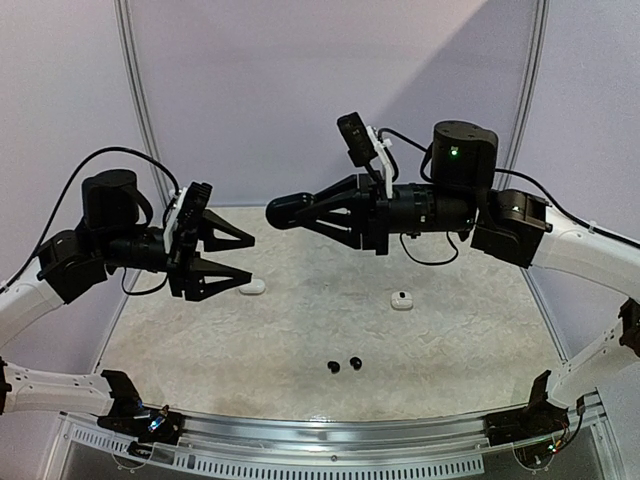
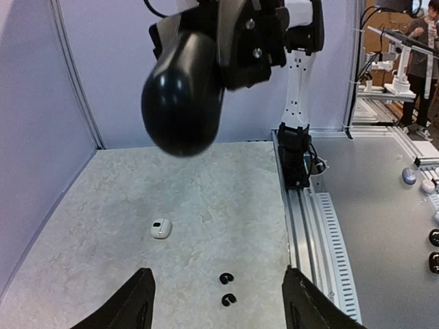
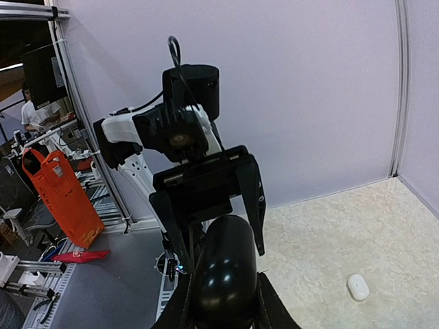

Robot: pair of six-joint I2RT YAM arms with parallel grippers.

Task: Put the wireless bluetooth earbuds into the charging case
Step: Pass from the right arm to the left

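A glossy black charging case point(image 1: 283, 211) hangs in the air above the table's far middle, and my right gripper point(image 1: 312, 212) is shut on it. In the right wrist view the case point(image 3: 225, 260) fills the gap between the fingers of that gripper point(image 3: 223, 305). Two round black earbuds point(image 1: 333, 367) point(image 1: 354, 362) lie side by side on the table near the front middle; the left wrist view has them point(image 2: 226, 278) point(image 2: 229, 299) far below. My left gripper point(image 1: 248, 258) point(image 2: 218, 273) is open and empty, a little lower than the case point(image 2: 182, 92) and just left of it.
A small white rounded piece point(image 1: 253, 286) lies on the table below the left gripper. Another with a dark spot point(image 1: 402, 300) point(image 2: 160, 228) lies right of centre. A metal rail point(image 1: 330, 435) runs along the table's front edge, and pale walls close the back and sides.
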